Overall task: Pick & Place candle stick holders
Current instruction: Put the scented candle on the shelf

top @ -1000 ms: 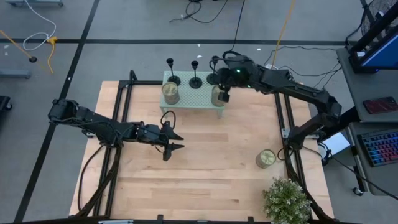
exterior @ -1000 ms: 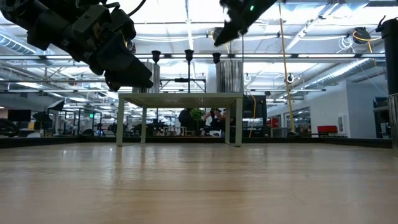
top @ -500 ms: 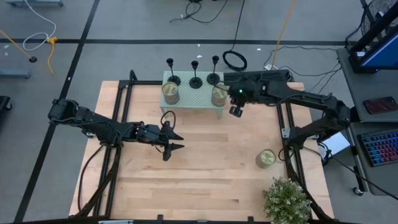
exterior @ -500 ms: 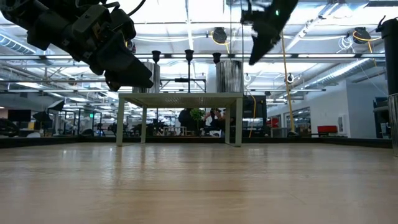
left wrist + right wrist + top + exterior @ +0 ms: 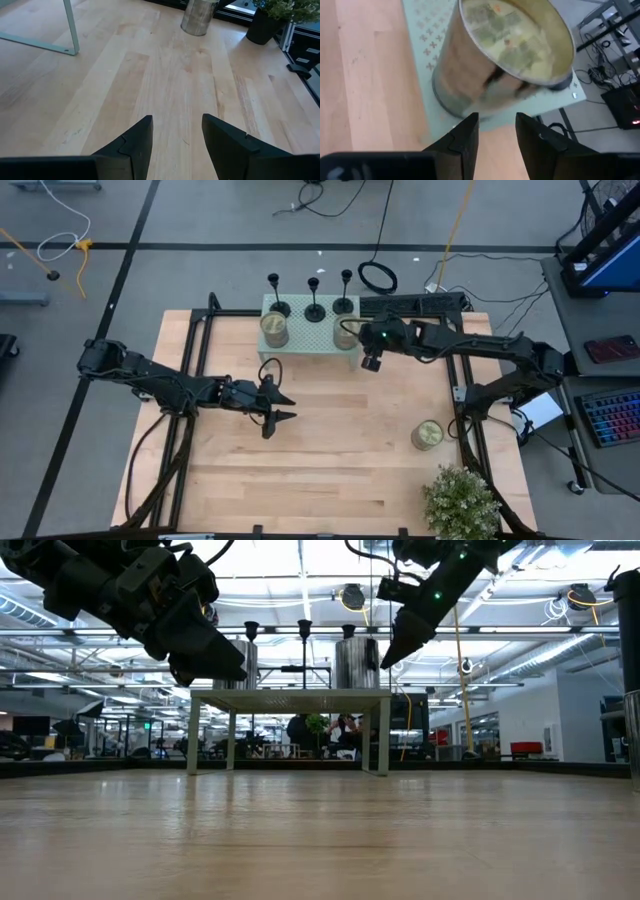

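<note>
Three matte-black candle stick holders [image 5: 273, 305] [image 5: 314, 308] [image 5: 343, 302] stand upright on their disc bases along the far edge of a small pale-green table [image 5: 312, 342]; they also show in the low view [image 5: 303, 630]. My right gripper [image 5: 371, 363] is open and empty. It hovers just off the small table's near right corner and points at a greenish-gold tin [image 5: 505, 55] on that corner. My left gripper [image 5: 288, 407] is open and empty, above the wooden table top left of centre.
A second tin [image 5: 274, 330] stands on the small table's near left corner. A third tin [image 5: 427, 434] stands on the wood at the right, and a potted plant [image 5: 460, 500] stands at the near right corner. Black frame rails run along both sides of the table.
My right gripper has drawn back from above the small table's right holder and tin, toward the near right, and has come down beside the small table's near right corner. The three holders stand as before.
</note>
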You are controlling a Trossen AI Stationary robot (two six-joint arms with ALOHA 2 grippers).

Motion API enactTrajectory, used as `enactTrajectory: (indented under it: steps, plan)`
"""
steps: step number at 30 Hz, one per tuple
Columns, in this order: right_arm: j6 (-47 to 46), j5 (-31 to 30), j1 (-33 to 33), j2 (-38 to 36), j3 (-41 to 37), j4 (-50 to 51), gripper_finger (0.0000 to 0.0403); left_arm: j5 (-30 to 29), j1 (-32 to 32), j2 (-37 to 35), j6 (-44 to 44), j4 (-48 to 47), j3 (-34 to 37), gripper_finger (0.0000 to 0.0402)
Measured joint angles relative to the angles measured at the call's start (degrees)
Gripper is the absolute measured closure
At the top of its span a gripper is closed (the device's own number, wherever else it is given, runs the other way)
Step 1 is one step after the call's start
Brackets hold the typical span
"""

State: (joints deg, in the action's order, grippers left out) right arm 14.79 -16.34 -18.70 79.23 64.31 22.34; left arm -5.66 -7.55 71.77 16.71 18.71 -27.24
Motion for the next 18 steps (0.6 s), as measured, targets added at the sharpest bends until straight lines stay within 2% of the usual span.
enactTrajectory:
  steps: [5,11,14,18]
  plan:
    - [-0.62,-0.35,0.93,-1.81,0.0,3.88,0.0279,-0.01,0.0,0.0,0.0,-0.05,0.0,0.0227]
    - [-9.96,1.16,6.8,-7.23,0.03,10.83,0.0279,-0.01,0.02,0.0,0.0,-0.08,0.0,0.0227]
    - [-19.28,7.61,11.66,-9.1,0.07,15.77,0.0279,-0.01,0.02,0.0,0.0,-0.06,0.0,0.0227]
    - [-38.04,21.7,18.44,-10.08,0.03,23.87,0.0279,-0.01,-0.02,0.0,0.0,-0.08,0.02,0.0227]
